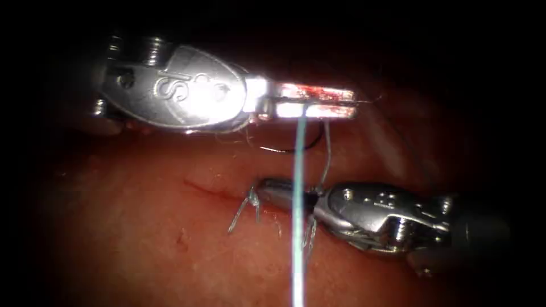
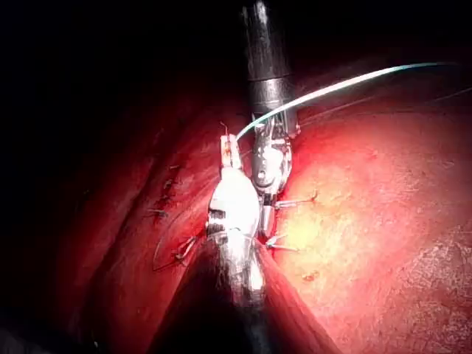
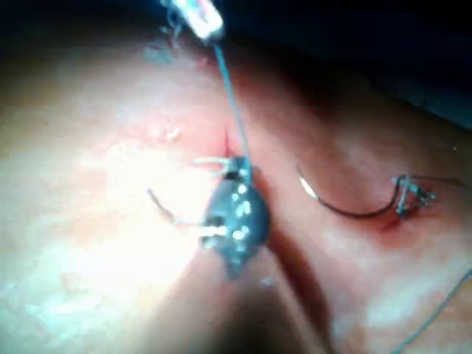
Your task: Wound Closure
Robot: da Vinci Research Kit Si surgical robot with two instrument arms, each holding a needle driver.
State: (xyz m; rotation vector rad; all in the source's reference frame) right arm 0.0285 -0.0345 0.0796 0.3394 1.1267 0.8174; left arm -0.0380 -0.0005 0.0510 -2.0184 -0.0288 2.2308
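Above the cut (image 1: 207, 189), the left end effector (image 1: 351, 104) was clamped on the thread (image 1: 298, 170); the right end effector (image 1: 267, 187) lay closed by a knot (image 1: 252, 197), the needle (image 3: 343, 206) resting on the tissue (image 1: 142, 250)

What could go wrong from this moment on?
1. The left tool has its jaws shut on the thread, which runs taut across the right tool; it may snag there.
2. The needle lies on the tissue, held by neither tool; loose thread could catch on it.
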